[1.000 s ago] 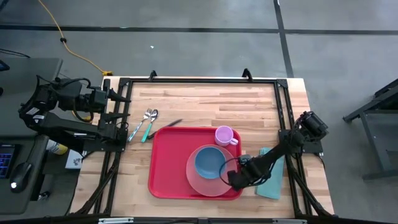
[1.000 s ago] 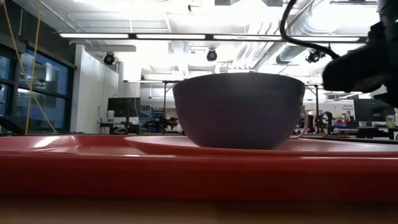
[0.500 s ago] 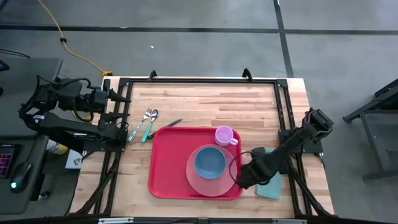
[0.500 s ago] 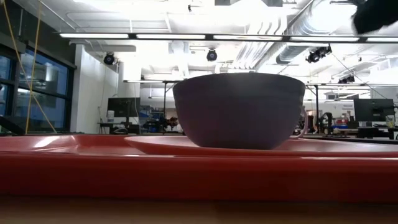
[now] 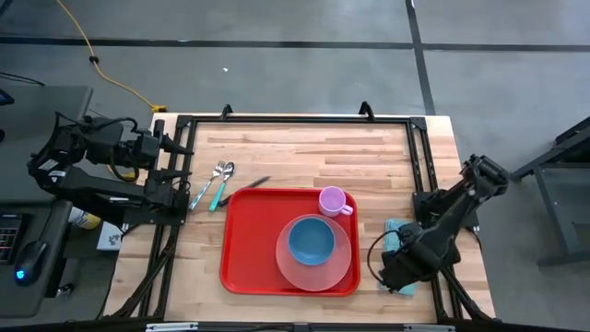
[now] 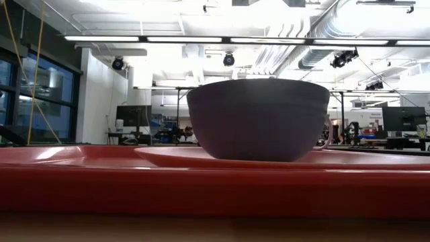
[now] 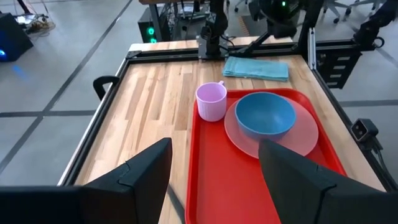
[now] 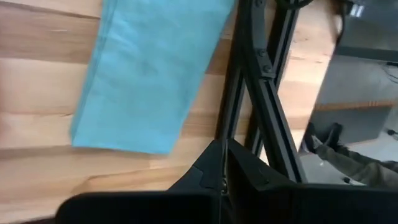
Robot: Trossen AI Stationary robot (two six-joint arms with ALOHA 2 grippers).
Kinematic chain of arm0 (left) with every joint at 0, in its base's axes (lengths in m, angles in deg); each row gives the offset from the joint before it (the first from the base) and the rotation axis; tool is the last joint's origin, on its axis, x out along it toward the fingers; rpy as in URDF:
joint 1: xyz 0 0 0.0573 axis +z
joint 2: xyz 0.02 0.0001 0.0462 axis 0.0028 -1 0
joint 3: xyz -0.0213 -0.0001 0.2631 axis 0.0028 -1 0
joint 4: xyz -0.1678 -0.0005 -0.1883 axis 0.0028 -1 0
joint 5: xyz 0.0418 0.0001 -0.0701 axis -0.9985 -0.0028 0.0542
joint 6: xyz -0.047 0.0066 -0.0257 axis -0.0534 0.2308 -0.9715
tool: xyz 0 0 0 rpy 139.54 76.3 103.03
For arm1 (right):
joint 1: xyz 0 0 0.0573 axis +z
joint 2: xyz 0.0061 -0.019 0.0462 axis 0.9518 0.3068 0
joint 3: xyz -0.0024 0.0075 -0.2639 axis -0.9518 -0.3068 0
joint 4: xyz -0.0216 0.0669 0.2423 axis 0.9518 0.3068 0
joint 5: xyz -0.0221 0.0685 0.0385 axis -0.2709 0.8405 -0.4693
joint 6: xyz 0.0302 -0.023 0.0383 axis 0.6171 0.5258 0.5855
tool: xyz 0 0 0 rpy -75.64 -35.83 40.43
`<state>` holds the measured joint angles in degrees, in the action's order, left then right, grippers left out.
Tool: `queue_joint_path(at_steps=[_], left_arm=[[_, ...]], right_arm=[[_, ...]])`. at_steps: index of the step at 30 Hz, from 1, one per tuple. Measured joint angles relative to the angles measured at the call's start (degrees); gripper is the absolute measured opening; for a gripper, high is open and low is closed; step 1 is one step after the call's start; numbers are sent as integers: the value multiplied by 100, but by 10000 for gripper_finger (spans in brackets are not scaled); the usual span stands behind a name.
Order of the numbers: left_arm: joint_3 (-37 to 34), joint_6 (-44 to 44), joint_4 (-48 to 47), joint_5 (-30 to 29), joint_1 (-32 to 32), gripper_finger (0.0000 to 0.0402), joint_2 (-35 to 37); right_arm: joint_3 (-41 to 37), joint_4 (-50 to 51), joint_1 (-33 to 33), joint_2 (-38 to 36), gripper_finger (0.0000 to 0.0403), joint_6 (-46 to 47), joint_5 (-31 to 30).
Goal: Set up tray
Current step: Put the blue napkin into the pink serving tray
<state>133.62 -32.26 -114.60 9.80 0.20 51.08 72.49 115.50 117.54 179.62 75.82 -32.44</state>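
While lying flat at the tabletop's middle, red plastic tray [image 5: 247, 242] bearing pink plate [image 5: 313, 269], blue bowl [image 5: 312, 240], pink cup [image 5: 332, 200]: likely stiff, slick; best gripped at raised rim. Right gripper [image 5: 395, 273] clenched, empty, above teal cloth [image 8: 151, 68]; left gripper [image 5: 173, 143] parked far left, jaws released.

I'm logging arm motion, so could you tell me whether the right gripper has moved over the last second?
Yes. In the high view the right gripper has drawn off the tray's right rim and now sits over the teal napkin.
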Motion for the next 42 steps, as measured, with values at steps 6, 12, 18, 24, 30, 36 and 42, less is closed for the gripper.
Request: queue_joint_path(at_steps=[6,12,18,24,30,36,42], left_arm=[[0,-34,-79,-2,0,273,78],[0,-83,-93,-68,0,273,212],[0,-140,-94,-150,0,273,380],[0,-155,-96,-172,2,273,524],[0,-151,-153,-212,1,273,537],[0,-149,-247,-212,1,273,538],[0,-126,-267,-212,1,273,540]], right_arm=[[0,11,-67,-561,0,-156,-725],[0,11,-279,-908,0,-527,-1583],[44,20,-697,-1062,0,-1043,-2460],[255,16,-1095,-1244,0,-1594,-3272],[605,2,-1606,-1238,0,-2264,-4210],[1146,-191,-1978,-1327,0,-3058,-5177],[1751,-888,-2102,-1621,0,-4232,-6464]])
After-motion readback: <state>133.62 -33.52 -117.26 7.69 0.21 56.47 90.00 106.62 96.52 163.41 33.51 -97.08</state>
